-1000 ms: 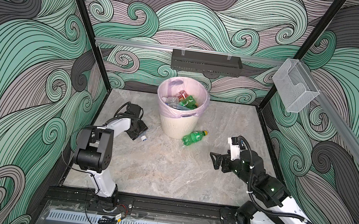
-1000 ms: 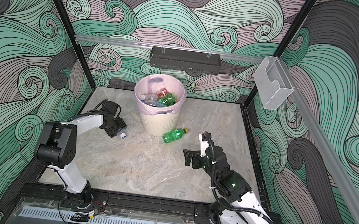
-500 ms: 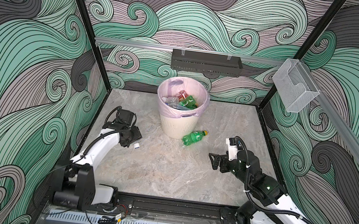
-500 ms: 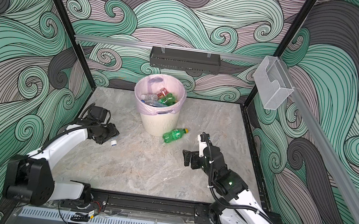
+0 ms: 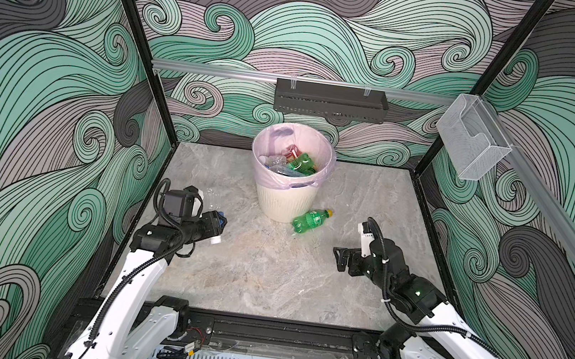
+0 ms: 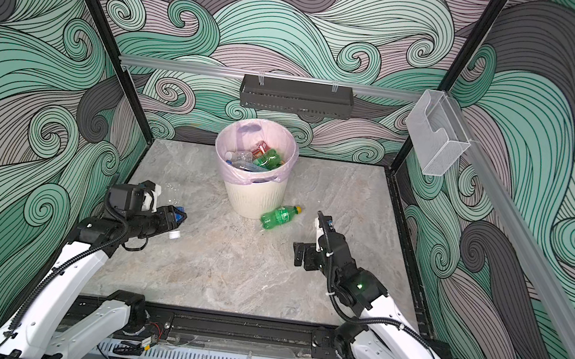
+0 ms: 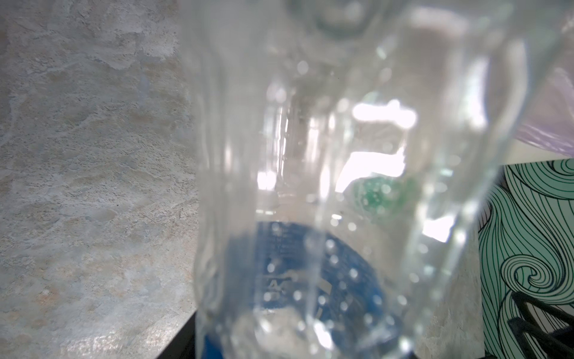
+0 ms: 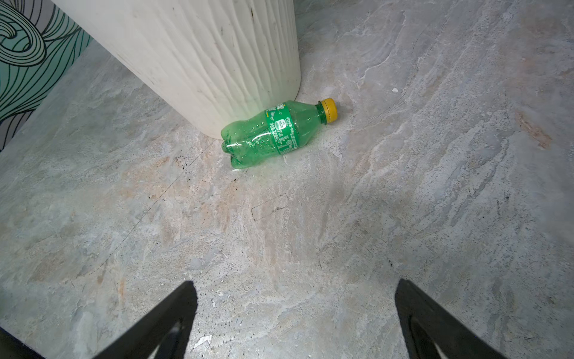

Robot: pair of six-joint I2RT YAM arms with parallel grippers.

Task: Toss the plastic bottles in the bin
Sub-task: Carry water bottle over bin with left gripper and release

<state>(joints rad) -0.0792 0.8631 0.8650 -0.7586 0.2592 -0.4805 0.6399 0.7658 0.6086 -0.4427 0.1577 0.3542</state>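
In both top views the bin (image 5: 283,202) (image 6: 253,198) stands near the table's (image 5: 266,278) far edge. The plastic bottles (image 5: 297,163) piled inside carry print too small to read. A green bottle (image 5: 310,221) (image 6: 279,217) lies against its base. Near the left edge the left gripper (image 5: 215,225) (image 6: 172,222) clamps a clear bottle (image 5: 220,216) (image 6: 179,216) with a blue label.

In the left wrist view that bottle (image 7: 310,186) fills the frame, blurred, its lettering illegible.

In the right wrist view the right gripper (image 8: 295,320) gapes wide and empty. The green bottle's (image 8: 276,130) label print is unreadable, and the bin's (image 8: 202,56) top is cut off.
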